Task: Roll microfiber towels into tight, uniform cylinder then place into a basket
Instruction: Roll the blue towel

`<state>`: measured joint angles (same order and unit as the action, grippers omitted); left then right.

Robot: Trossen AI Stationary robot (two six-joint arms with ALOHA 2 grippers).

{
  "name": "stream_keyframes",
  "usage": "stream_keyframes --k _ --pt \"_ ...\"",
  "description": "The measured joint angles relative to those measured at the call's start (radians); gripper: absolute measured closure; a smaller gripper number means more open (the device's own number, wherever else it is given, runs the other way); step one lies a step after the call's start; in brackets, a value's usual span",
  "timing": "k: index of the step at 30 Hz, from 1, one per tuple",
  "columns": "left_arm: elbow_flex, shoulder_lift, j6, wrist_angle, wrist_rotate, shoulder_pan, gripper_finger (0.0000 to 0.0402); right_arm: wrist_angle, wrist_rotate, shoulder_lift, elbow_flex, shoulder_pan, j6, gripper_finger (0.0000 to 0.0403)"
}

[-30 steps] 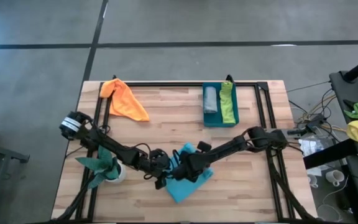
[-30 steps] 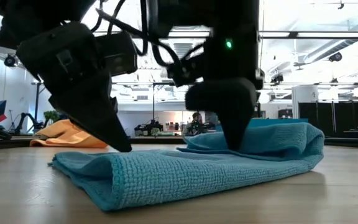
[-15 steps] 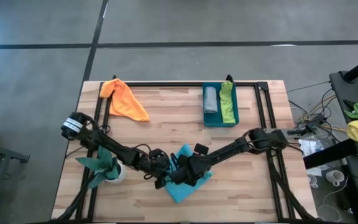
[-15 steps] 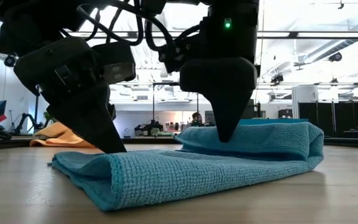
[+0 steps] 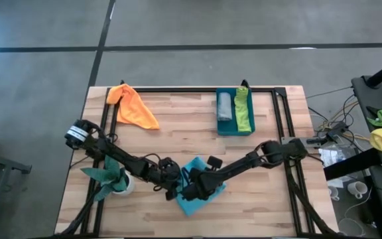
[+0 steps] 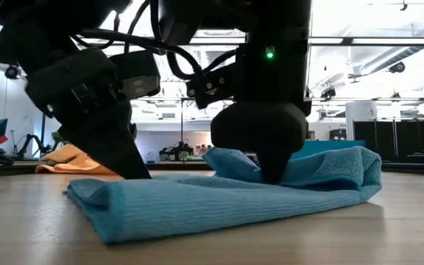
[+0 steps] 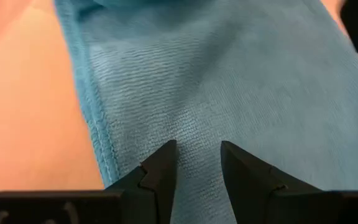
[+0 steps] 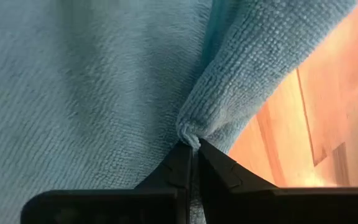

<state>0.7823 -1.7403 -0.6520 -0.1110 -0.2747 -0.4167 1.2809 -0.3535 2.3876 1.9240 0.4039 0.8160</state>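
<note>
While both arms reach low over the near part of the bench (image 5: 178, 116), the turquoise towel (image 5: 194, 192) lies there, loosely folded, between them. On that towel the right gripper (image 8: 193, 148) has its fingers pinched together on a small pucker of cloth beside a folded edge. Just beside it, the left gripper (image 7: 196, 155) presses down on the flat cloth near its stitched hem, fingers slightly apart with nothing between them. At the far side, the basket (image 5: 234, 130) holds a rolled grey towel (image 5: 225, 106) and a lime green towel (image 5: 243, 109) side by side. An orange towel (image 5: 132, 106) lies unrolled at the far left. A plant (image 5: 108, 178) stands under the left arm.
</note>
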Motion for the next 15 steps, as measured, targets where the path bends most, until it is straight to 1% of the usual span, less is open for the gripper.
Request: stream_keyframes --k 4,8,11,13,15 --pt "0.0 0.004 -0.021 -0.009 -0.054 0.014 0.029 -0.005 -0.029 0.001 0.002 0.014 -0.005 0.039" --pt "0.0 0.008 -0.026 -0.019 -0.056 0.031 0.029 -0.006 -0.034 0.001 0.001 0.015 0.006 0.039" --pt "0.004 0.034 -0.023 -0.007 -0.054 0.031 0.029 -0.007 -0.034 0.001 -0.002 0.015 0.062 0.039" --pt "0.002 0.054 -0.003 -0.002 -0.068 0.032 0.029 -0.008 -0.034 0.0 0.002 0.015 0.085 0.039" --pt "0.001 0.067 0.034 -0.006 -0.108 0.037 0.029 -0.01 -0.033 0.0 0.004 0.015 0.102 0.039"
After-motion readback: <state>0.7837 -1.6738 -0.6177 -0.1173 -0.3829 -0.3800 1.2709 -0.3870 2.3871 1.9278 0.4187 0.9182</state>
